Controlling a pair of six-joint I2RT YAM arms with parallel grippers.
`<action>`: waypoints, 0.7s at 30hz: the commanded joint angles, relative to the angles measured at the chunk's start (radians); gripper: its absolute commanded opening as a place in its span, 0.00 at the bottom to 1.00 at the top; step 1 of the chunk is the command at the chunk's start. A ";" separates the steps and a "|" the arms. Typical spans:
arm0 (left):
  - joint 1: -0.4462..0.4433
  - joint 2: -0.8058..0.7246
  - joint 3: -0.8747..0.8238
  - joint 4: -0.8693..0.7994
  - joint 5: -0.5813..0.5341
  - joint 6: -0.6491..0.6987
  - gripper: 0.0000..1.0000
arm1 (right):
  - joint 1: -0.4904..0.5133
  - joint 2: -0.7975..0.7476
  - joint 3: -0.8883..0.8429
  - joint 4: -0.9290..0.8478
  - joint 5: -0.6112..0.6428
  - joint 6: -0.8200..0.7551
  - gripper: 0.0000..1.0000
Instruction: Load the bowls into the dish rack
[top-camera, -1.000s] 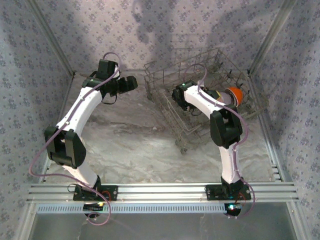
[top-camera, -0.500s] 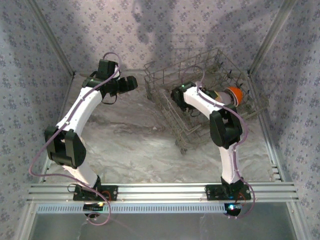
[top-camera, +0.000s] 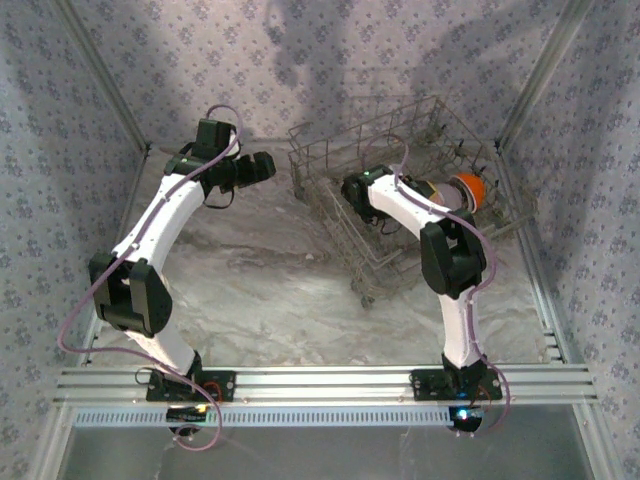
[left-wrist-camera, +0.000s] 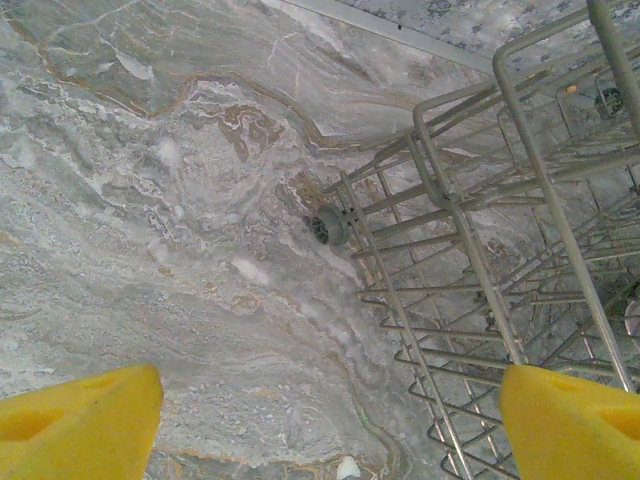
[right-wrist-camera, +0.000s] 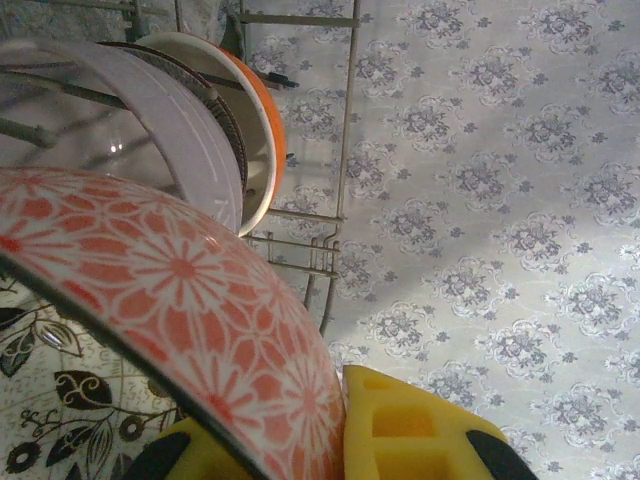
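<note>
marbled grey table (top-camera: 260, 290), floral-print walls (top-camera: 60, 150), dish rack (top-camera: 342, 240) far right

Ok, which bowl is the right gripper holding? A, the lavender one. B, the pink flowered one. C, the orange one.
B: the pink bowl has its rim pinched in the right gripper, while the orange bowl and lavender bowl stand behind it in the rack.

The left arm arches forward, its gripper (top-camera: 262, 166) spread wide, holding nothing. The right arm folds leftward at the elbow, its gripper (top-camera: 348, 192) pinched on a pink flower-patterned bowl (right-wrist-camera: 180, 290).
</note>
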 joint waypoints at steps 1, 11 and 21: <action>0.007 -0.032 0.000 0.009 0.015 -0.002 0.87 | -0.043 0.028 -0.025 0.093 -0.134 -0.023 0.07; 0.006 -0.035 -0.003 0.016 0.026 -0.014 0.87 | -0.073 0.016 0.069 -0.112 -0.126 0.174 0.00; 0.007 -0.039 0.004 0.014 0.033 0.001 0.87 | -0.069 0.100 0.163 -0.272 -0.131 0.308 0.00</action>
